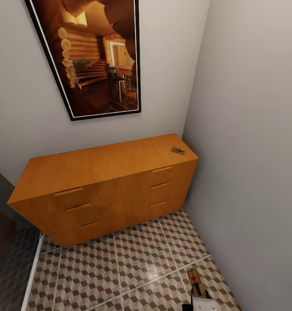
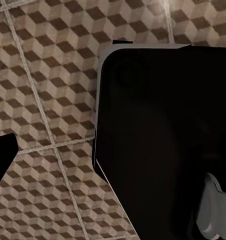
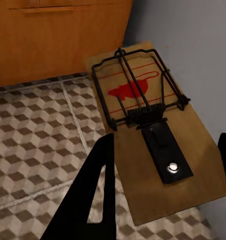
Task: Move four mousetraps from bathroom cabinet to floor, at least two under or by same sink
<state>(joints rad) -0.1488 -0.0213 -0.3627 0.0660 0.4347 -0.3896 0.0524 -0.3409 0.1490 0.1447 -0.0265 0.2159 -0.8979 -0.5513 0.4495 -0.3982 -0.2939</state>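
The orange-brown cabinet [image 1: 98, 168] stands against the far wall, and its drawer fronts [image 3: 57, 40] also appear in the right wrist view. One mousetrap [image 1: 178, 150] lies on its top at the right end. A second mousetrap [image 3: 153, 135], a wooden board with black wire and a red mark, sits between the fingers of my right gripper [image 3: 168, 142]. In the head view that gripper [image 1: 201, 299] holds it [image 1: 195, 277] high over the bathroom floor [image 1: 120, 268], near the right wall. My left gripper [image 2: 110, 160] hangs over the tiles [image 2: 52, 75], one black finger [image 2: 3, 160] far out to the side. The bathroom sink is out of view.
A grey wall [image 1: 249, 172] runs close along the right of the cabinet and my right gripper. A large framed picture [image 1: 94, 56] hangs above the cabinet. A dark part of the robot's body [image 2: 158, 140] sits close under the left wrist camera. A pale strip [image 1: 32, 276] edges the floor at the left.
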